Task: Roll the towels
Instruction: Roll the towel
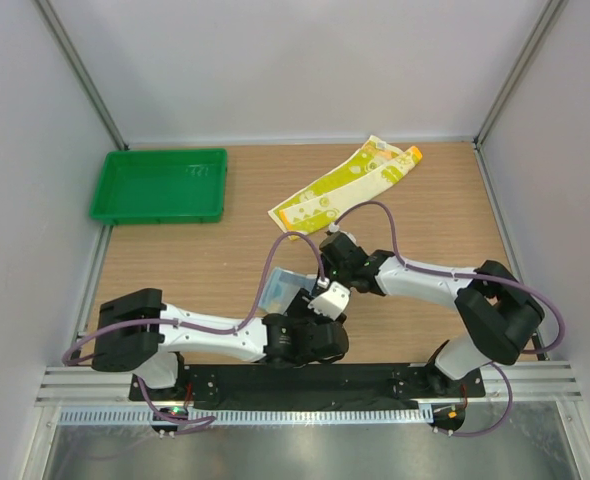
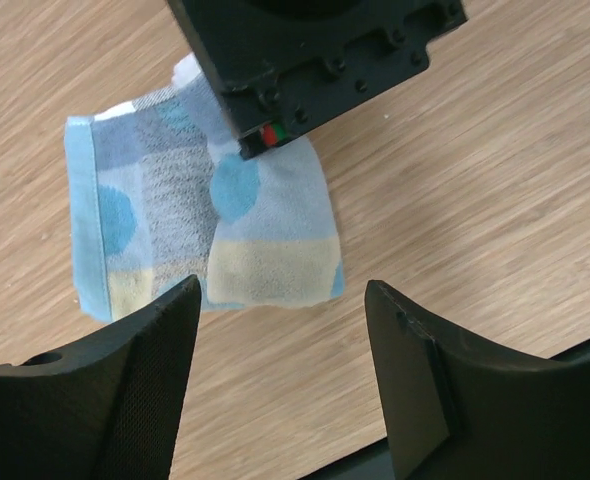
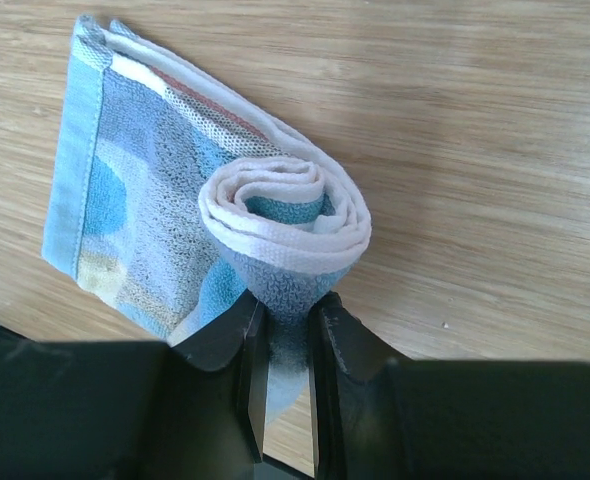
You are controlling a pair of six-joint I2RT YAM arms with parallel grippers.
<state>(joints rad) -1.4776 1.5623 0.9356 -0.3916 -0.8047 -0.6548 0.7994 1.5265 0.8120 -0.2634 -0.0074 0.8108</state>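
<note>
The light blue and white patterned towel [image 3: 125,200] lies on the wooden table, partly rolled, with a coil of several layers at its far end. My right gripper [image 3: 287,312] is shut on the blue towel just below that coil. My left gripper [image 2: 282,292] is open over bare wood, just short of the towel's flat near edge [image 2: 265,270], with nothing between its fingers. The long yellow-green and white towel [image 1: 345,185] with an orange end lies flat and unrolled at the back of the table. In the top view the blue towel [image 1: 283,283] is mostly hidden under both wrists.
A green plastic tray [image 1: 158,185] sits at the back left of the table. The right gripper's black body [image 2: 315,60] hangs over the far end of the blue towel in the left wrist view. Grey walls close in three sides.
</note>
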